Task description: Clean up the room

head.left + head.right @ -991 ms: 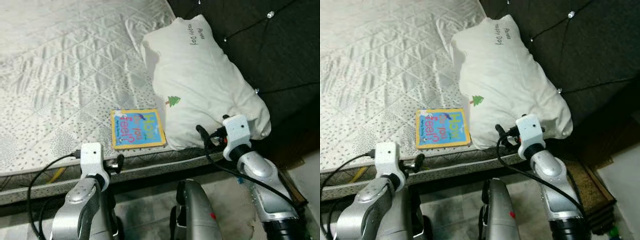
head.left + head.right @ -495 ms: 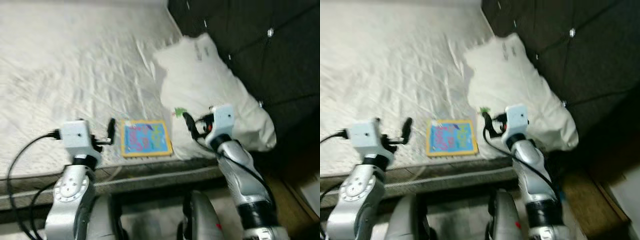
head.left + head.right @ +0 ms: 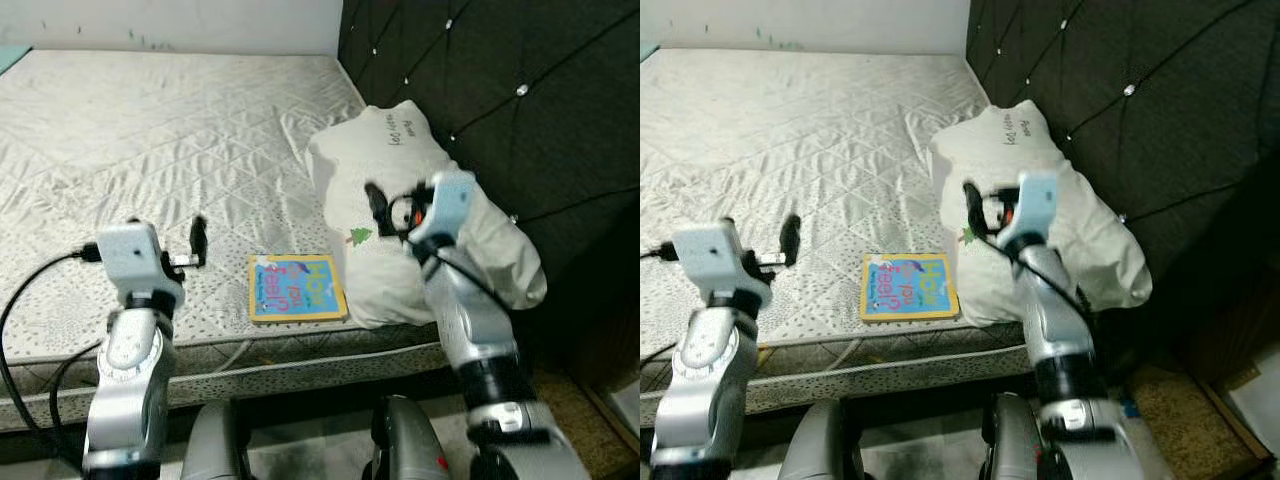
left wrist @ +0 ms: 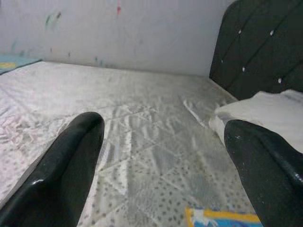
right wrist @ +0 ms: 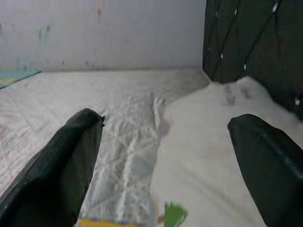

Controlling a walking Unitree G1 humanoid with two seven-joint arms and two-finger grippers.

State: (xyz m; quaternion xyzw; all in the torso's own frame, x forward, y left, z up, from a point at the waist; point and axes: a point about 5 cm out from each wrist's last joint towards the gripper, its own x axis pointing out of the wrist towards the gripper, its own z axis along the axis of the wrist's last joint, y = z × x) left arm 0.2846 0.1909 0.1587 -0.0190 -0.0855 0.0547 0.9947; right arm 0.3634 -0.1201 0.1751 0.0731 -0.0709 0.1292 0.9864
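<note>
1. raised since a second ago: both arms, lifted from the bed's near edge to above the mattress, with the camera tilted up too.
2. one left gripper point(image 3: 198, 238), held over the quilted mattress point(image 3: 150, 150) just left of the book, fingers spread wide apart in the left wrist view, nothing between them.
3. one right gripper point(image 3: 374, 203), held over the pillow's near side, fingers likewise spread wide in the right wrist view, gripping nothing.
4. one book point(image 3: 296, 287), yellow-bordered with a blue cover, lying flat near the mattress's front edge, just beside the pillow's lower corner and between the two arms.
5. one white pillow point(image 3: 400, 160), resting against the headboard, with a line of small dark print near its top and one small green tree mark point(image 3: 360, 236) on its side.
6. one dark tufted headboard point(image 3: 520, 110) with shiny studs, along the right of the bed.
7. one pale wall point(image 4: 118, 33) behind the bed, flecked with small coloured marks.
</note>
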